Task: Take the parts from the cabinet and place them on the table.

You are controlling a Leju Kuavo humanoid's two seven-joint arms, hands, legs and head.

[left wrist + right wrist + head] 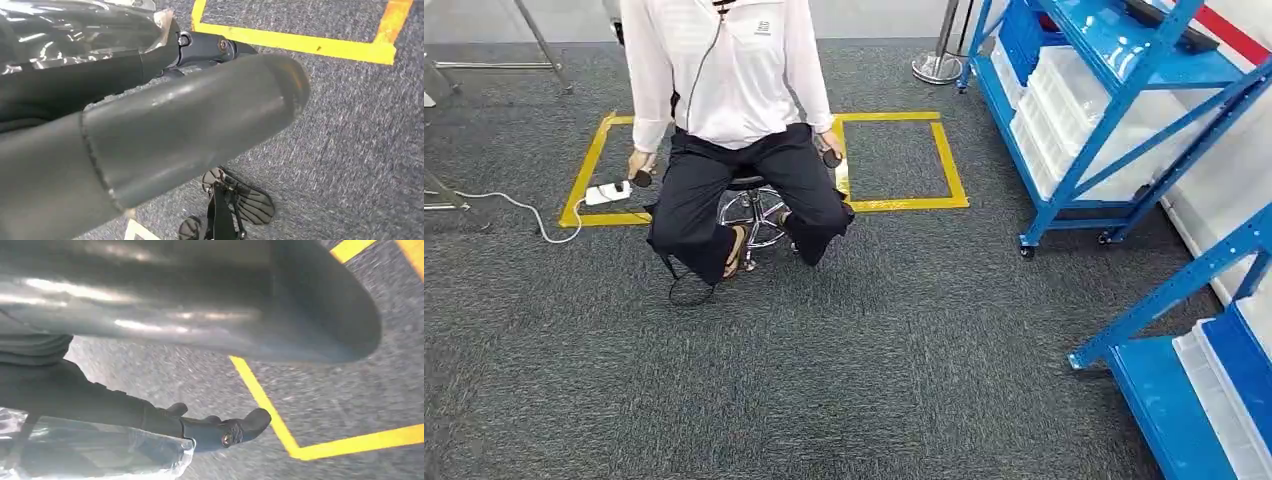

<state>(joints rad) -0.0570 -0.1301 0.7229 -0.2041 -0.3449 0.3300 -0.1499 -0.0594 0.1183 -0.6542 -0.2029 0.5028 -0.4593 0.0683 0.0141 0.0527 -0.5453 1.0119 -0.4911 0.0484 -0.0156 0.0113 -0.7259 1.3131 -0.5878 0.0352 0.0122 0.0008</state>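
In the left wrist view my left hand (175, 125) hangs over grey carpet, its thick grey thumb across the picture and its dark fingers (210, 47) behind it. They are open and hold nothing; crinkled clear plastic is wrapped round the hand itself. The right wrist view shows my right hand (200, 305) likewise low over the carpet. Its dark fingers (225, 430) are open and hold nothing too. A blue shelf cabinet (1114, 100) with white bins stands at the right in the head view.
A person (724, 100) sits on a stool straight ahead, inside a yellow taped rectangle (904, 205). A white power strip (607, 192) with its cable lies at the left. Another blue rack (1204, 380) juts in at the lower right. A stanchion base (937, 68) stands behind.
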